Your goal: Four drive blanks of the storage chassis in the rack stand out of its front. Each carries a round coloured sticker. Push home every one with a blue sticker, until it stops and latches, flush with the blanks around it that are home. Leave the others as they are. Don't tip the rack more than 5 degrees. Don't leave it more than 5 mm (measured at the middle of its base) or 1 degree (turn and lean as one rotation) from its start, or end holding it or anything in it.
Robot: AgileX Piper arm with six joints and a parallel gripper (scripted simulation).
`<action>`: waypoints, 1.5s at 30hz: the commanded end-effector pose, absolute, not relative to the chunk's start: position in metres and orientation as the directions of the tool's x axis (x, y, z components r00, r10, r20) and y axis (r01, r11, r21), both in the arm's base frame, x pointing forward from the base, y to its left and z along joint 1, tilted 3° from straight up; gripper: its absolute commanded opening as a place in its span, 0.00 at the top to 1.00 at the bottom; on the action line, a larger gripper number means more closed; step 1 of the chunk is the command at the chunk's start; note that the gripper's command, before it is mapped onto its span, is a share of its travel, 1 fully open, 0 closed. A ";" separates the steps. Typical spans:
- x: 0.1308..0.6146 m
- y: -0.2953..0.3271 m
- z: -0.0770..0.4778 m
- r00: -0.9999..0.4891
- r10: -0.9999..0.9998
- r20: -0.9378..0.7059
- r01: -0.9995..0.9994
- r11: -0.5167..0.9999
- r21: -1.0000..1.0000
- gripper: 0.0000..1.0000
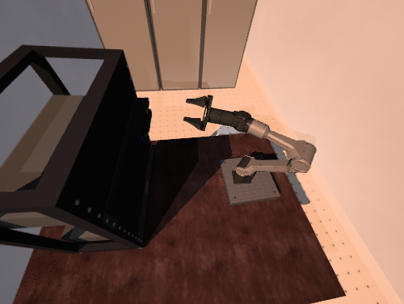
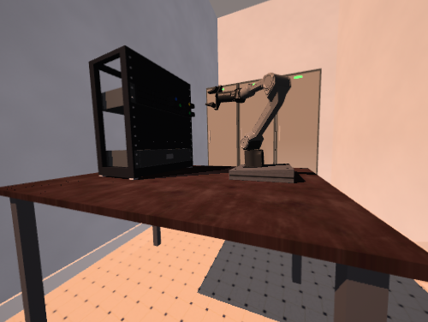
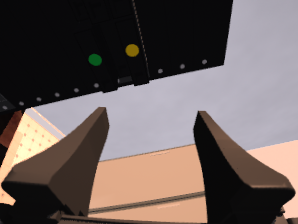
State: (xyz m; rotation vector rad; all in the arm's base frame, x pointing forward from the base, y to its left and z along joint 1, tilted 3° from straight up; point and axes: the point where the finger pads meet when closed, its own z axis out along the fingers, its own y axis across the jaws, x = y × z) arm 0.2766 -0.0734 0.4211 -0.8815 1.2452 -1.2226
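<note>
The black rack (image 1: 77,149) stands at the left of the table, its dark front facing the arm; it also shows in the exterior view (image 2: 141,116). Drive blanks (image 1: 144,117) stand out of the front near its upper far edge. In the wrist view I see a green sticker (image 3: 95,59) and a yellow sticker (image 3: 132,49) side by side on the dark front. A small blue dot (image 2: 175,98) shows on the front in the exterior view. My gripper (image 1: 193,110) (image 3: 151,118) is open and empty, held in the air a short way in front of the rack's upper part, fingers pointing at it.
The arm's grey base plate (image 1: 250,182) sits on the brown table to the right of the rack. The table's far edge runs just behind the gripper. Tall cabinet doors (image 1: 178,40) stand at the back, a pink wall at the right.
</note>
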 end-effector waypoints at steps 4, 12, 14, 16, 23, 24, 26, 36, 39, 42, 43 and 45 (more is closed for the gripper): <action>0.274 -0.067 0.417 -0.077 -0.984 -0.163 0.165 0.149 -0.975 0.00; 0.270 -0.050 0.402 -0.027 -0.998 -0.061 0.105 0.057 -0.993 0.00; 0.269 -0.047 0.399 -0.017 -0.999 -0.043 0.093 0.041 -0.995 0.00; 0.268 -0.045 0.396 -0.008 -1.000 -0.028 0.082 0.027 -0.996 0.00; 0.267 -0.040 0.390 0.008 -1.000 -0.002 0.062 0.002 -0.998 0.00; 0.266 -0.040 0.390 0.010 -1.000 0.002 0.060 -0.001 -0.998 0.00; 0.266 -0.038 0.388 0.014 -1.000 0.007 0.055 -0.007 -0.998 0.00; 0.265 -0.037 0.386 0.020 -1.000 0.017 0.047 -0.016 -0.999 0.00; 0.265 -0.037 0.386 0.020 -1.000 0.017 0.047 -0.016 -0.999 0.00; 0.265 -0.037 0.386 0.020 -1.000 0.017 0.047 -0.016 -0.999 0.00; 0.265 -0.037 0.386 0.020 -1.000 0.017 0.047 -0.016 -0.999 0.00; 0.265 -0.037 0.386 0.020 -1.000 0.017 0.047 -0.016 -0.999 0.00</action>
